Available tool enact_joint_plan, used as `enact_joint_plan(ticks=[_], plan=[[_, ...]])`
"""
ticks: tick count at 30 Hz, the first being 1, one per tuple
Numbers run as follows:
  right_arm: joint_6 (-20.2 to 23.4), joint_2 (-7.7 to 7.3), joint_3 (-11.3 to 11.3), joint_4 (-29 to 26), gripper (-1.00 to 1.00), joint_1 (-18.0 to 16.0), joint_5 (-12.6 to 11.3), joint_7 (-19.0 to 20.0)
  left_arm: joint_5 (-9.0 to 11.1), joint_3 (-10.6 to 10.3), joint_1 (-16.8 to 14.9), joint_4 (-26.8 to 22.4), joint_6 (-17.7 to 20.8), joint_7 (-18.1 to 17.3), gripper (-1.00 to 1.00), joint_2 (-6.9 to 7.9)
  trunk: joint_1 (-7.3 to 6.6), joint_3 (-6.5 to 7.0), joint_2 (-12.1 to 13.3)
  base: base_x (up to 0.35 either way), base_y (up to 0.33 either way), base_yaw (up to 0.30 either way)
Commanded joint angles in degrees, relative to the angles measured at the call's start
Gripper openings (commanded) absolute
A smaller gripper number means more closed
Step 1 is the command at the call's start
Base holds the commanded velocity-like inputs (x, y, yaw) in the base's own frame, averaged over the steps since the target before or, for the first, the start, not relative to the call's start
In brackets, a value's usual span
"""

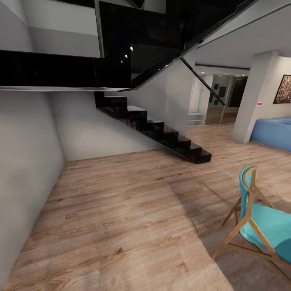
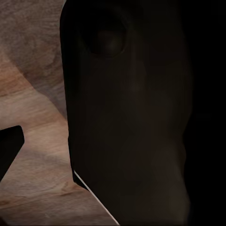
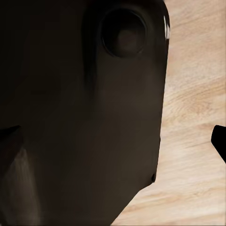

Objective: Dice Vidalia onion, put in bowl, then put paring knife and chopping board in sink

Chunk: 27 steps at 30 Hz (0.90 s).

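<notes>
The Vidalia onion, sink, chopping board, paring knife, bowl and countertop are all out of view. The head view looks over a wooden floor (image 1: pixel 121 210) in a living area. In the left wrist view a large dark part of my own body (image 2: pixel 127 117) stands close, with floor planks beside it and one dark fingertip (image 2: pixel 9 150) at the picture's edge. The right wrist view is much the same, with a dark body part (image 3: pixel 84 117) and one dark fingertip (image 3: pixel 219 141) over pale floor. Neither view shows how the jaws stand.
A black staircase (image 1: pixel 161 133) with a glass side panel climbs along the far wall. A white wall (image 1: pixel 24 169) runs close on the left. A teal chair with wooden legs (image 1: pixel 262 222) stands front right. Beyond are a white pillar (image 1: pixel 254 97), blue furniture (image 1: pixel 275 133) and a passage (image 1: pixel 218 107).
</notes>
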Motion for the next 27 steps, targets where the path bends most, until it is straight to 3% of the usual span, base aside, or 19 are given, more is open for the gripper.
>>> enact_joint_plan(ticks=[1, 27], plan=[[0.0, 0.0, 0.0, 0.0, 1.0, -0.01, 0.0, 0.0, 0.0, 0.0, -0.01, 0.0, 0.0, 0.0, 1.0, 0.0, 0.0, -0.03, -0.02, 0.0, 0.0, 0.0], [-0.27, 0.53, 0.09, -1.58, 1.0, -0.27, -0.12, -0.09, 0.25, 0.19, -0.01, 0.09, -2.02, -0.08, 1.0, -0.35, 0.0, -0.03, -0.02, 0.0, 0.0, 0.0]])
